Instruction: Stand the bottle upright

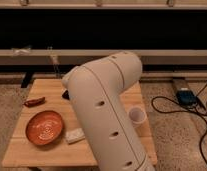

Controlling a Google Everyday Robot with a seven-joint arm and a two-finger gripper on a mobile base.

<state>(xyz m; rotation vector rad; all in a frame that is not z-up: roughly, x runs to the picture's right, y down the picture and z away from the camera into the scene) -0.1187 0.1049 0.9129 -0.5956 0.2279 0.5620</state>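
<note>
— On the table, from the left, what lay there?
— A reddish scrap, an orange bowl, and a pale block.
— And the bottle?
— Hidden behind the white arm. The gripper was a dark sliver at the arm's left edge, and I couldn't tell its grip. A white cup stood to the right.

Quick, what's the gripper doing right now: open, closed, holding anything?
Gripper: cannot be told. Only a dark bit of it peeks out beside the white arm, above the wooden table.
</note>
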